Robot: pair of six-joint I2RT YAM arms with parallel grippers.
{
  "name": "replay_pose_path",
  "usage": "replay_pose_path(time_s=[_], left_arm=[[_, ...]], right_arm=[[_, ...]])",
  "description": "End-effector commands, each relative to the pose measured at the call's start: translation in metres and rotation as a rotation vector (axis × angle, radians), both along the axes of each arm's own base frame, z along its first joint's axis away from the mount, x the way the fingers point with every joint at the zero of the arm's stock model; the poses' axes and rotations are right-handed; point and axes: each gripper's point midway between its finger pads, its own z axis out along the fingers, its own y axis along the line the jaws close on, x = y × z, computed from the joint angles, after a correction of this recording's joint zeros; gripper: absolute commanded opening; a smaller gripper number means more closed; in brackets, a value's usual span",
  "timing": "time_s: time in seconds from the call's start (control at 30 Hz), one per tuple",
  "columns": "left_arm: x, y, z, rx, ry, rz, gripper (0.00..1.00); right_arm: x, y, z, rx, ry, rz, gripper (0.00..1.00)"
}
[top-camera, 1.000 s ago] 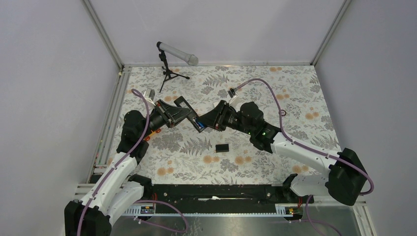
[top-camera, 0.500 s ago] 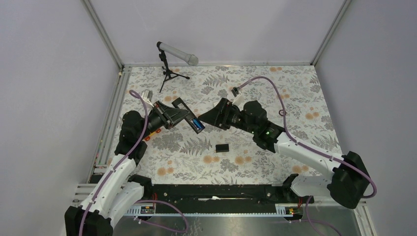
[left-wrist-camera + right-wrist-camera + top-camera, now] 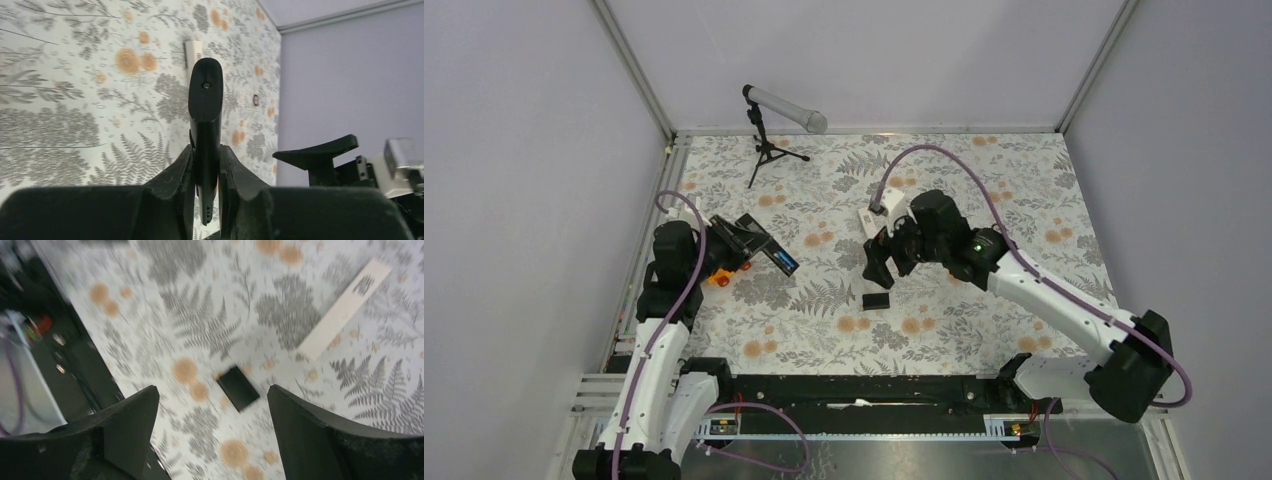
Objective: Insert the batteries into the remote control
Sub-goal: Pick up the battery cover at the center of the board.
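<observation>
My left gripper (image 3: 752,243) is shut on the black remote control (image 3: 771,254) and holds it above the left part of the table. A blue battery (image 3: 786,264) shows in the remote's open end. In the left wrist view the remote (image 3: 205,110) stands edge-on, clamped between my fingers (image 3: 176,172). My right gripper (image 3: 882,262) hangs open over the middle of the table, apart from the remote, with nothing between its jaws. Below it a small black cover (image 3: 238,388) lies flat on the table, also seen from above as a dark rectangle (image 3: 876,300).
An orange toy car (image 3: 716,276) sits under my left arm. A microphone on a tripod (image 3: 769,120) stands at the back left. A white strip (image 3: 345,310) lies on the fern-patterned table (image 3: 984,340). Metal rails and walls border the table.
My right gripper opened wide and drew away from the remote, toward the black cover. My left arm pulled the remote back to the left.
</observation>
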Motion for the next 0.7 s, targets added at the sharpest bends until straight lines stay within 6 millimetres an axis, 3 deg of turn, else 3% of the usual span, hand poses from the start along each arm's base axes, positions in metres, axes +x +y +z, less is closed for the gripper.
replay_pose_path(time_s=[0.0,0.27,0.53,0.67], left_arm=[[0.002,0.025,0.007,0.116,-0.022,0.074,0.00],[0.005,0.034,0.009,0.101,-0.042,0.067,0.00],[0.012,0.038,-0.001,0.032,-0.023,0.024,0.00],[0.015,0.041,-0.005,0.004,-0.020,0.022,0.00]], right_arm=[[-0.019,-0.030,-0.061,-0.305,-0.012,0.206,0.87],[-0.024,-0.035,-0.128,-0.620,-0.079,0.380,0.88],[-0.006,-0.037,-0.172,-0.824,-0.092,0.446,0.87],[0.005,-0.040,-0.181,-0.899,-0.108,0.461,0.86]])
